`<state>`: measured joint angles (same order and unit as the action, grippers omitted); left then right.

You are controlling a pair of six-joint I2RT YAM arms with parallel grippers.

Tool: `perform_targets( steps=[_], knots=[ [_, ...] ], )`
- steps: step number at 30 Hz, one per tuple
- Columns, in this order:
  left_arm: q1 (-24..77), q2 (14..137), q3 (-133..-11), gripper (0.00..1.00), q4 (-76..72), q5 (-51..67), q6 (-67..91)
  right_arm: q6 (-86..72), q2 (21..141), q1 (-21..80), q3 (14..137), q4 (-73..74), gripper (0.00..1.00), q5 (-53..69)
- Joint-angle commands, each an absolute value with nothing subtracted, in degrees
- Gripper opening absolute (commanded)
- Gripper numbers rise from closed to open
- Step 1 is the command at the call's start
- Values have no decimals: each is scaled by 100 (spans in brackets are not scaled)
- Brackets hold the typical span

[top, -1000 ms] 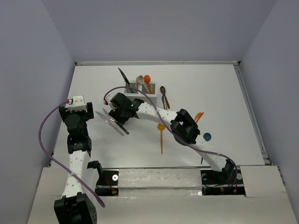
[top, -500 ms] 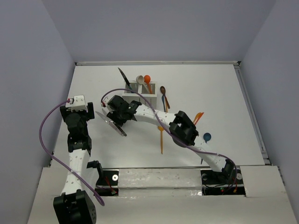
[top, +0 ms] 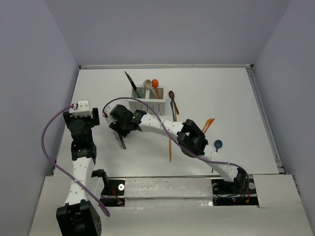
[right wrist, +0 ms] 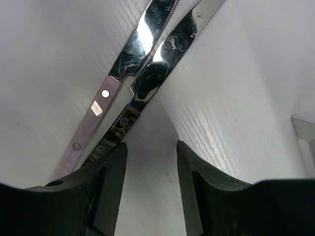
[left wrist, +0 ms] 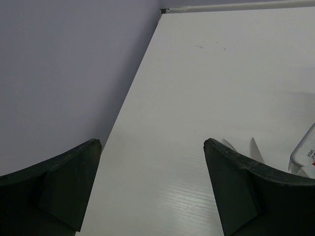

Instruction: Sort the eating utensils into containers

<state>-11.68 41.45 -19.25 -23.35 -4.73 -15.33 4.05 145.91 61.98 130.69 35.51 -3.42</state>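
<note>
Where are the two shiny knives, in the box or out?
Out: both knives lie flat on the table, before the right tool.

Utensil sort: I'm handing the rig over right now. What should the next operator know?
Left gripper: open, empty, over bare table at the left.
Right gripper: open, low over two metal knives lying side by side; neither gripped yet.
Done: caddy holds a black knife, white spoon and orange spoon.
Left: the two knives, plus brown spoon, blue utensil, long orange utensil, orange fork and dark blue spoon, all but the knives lying right of the caddy.
</note>
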Motion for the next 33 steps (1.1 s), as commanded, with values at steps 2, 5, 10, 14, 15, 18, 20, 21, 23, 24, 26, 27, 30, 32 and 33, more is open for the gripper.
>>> perform_targets(
  steps=[2,5,10,14,15,18,20,21,23,24,26,27,30,32,33],
  knots=[
    [-1186,4069,-1916,99,-2681,-448,-1556,308,14247,6231,13333,3349,50,-272],
    [-1187,4078,-1925,99,-2689,-466,-1556,264,14160,6284,13377,3331,50,-264],
    [-1187,4052,-1916,99,-2681,-492,-1556,106,14080,6337,13438,3287,50,-246],
    [-1187,4052,-1907,99,-2689,-492,-1556,35,14124,6390,13438,3261,51,-404],
    [-1187,4052,-1916,99,-2681,-483,-1556,26,14176,6390,13447,3261,52,-369],
    [-1187,4034,-1907,99,-2689,-475,-1564,18,14273,6390,13509,3252,55,-238],
    [-1187,4043,-1907,99,-2681,-475,-1564,26,14387,6390,13552,3261,55,-237],
    [-1187,4034,-1907,99,-2681,-475,-1556,26,14414,6390,13561,3252,55,-246],
    [-1187,4034,-1907,99,-2689,-475,-1564,26,14510,6390,13605,3269,55,-334],
    [-1187,4034,-1907,99,-2689,-466,-1564,18,14537,6390,13605,3261,55,-377],
    [-1186,4034,-1907,99,-2689,-457,-1564,26,14572,6390,13623,3261,55,-536],
    [-1187,4025,-1907,99,-2681,-457,-1564,26,14590,6390,13614,3269,54,-667],
    [-1187,4025,-1907,99,-2689,-448,-1564,26,14660,6390,13640,3296,53,-835],
    [-1187,4025,-1907,99,-2689,-448,-1564,61,14713,6390,13693,3331,52,-792],
    [-1187,4008,-1907,99,-2689,-448,-1556,114,14791,6390,13737,3383,52,-730]
  ],
)
